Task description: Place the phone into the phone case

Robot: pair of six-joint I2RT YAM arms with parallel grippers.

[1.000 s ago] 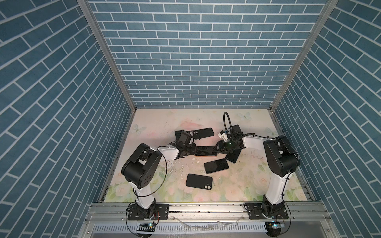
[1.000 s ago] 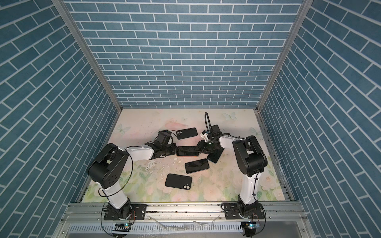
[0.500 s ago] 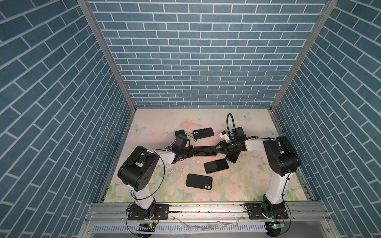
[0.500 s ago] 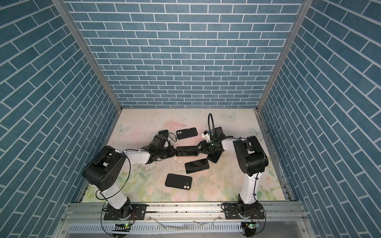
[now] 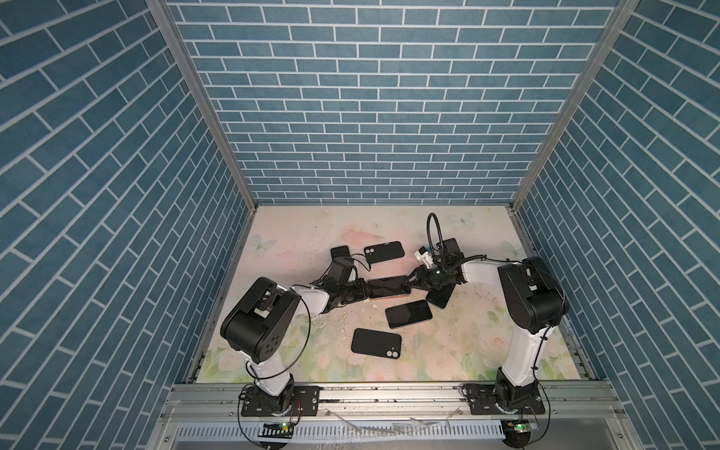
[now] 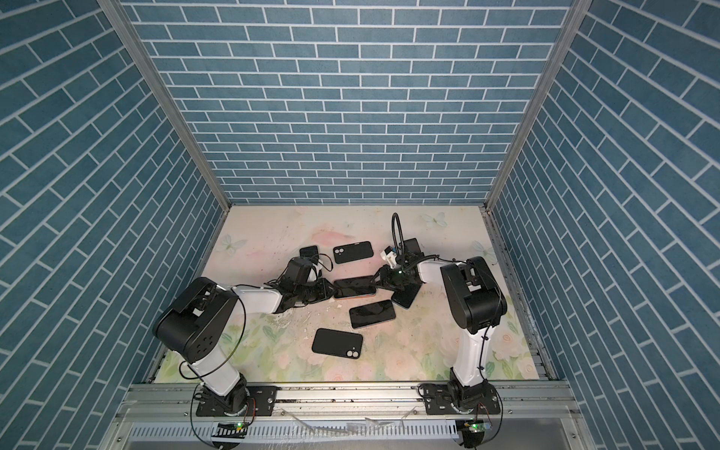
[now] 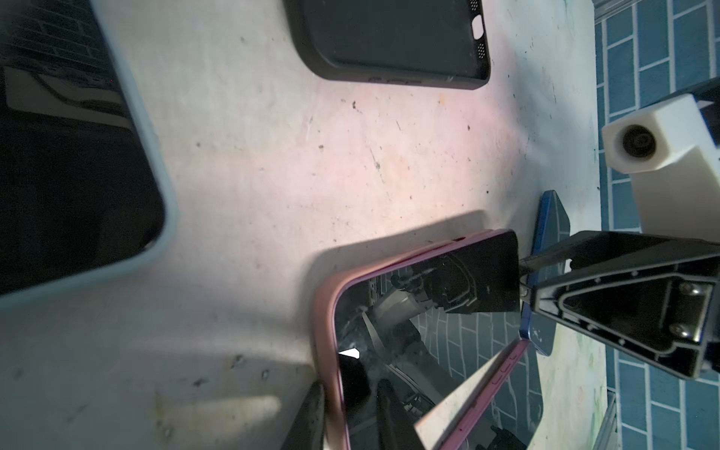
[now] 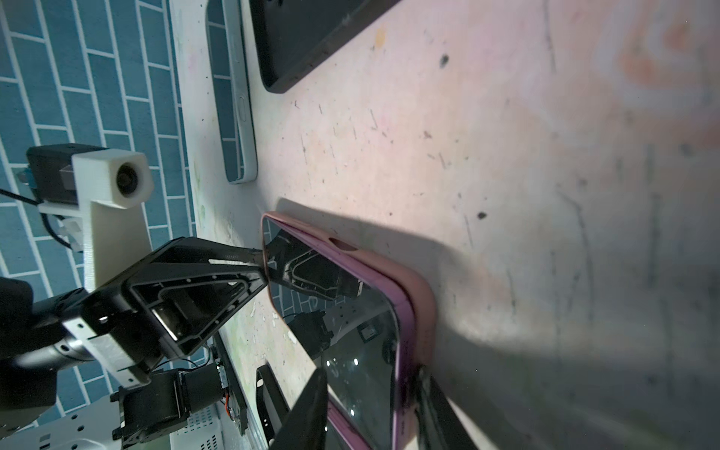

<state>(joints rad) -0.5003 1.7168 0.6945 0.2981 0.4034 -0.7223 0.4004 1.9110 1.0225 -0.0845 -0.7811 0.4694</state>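
Blue brick-patterned walls (image 5: pixel 350 117) are seen around a floral-printed bench (image 5: pixel 311 226). Near the bench's middle, a dark-screened phone with a purple frame (image 5: pixel 389 286) is laid screen up in a soft pink phone case (image 7: pixel 323 331). Its purple frame is shown above the pink rim along 1 long side in the right wrist view, and whether it is fully seated cannot be told. The phone's end toward the bench's left edge is met by the left gripper (image 5: pixel 368 291), the opposite end by the right gripper (image 5: pixel 411 282). In each wrist view 2 fingers (image 7: pixel 309 413) are placed astride the phone and case, 1 over the screen and 1 outside the pink rim. The jaws are set narrowly, but whether either claw is clamped on the phone or merely close around it cannot be told. A blue-edged phone (image 5: pixel 439 300) is partly covered by the right gripper. Toward the near edge a bare dark-screened phone (image 5: pixel 408 314) and a black case with a camera cut-out (image 5: pixel 376 343) are laid apart. A second black case (image 5: pixel 383 250) is laid toward the far edge.
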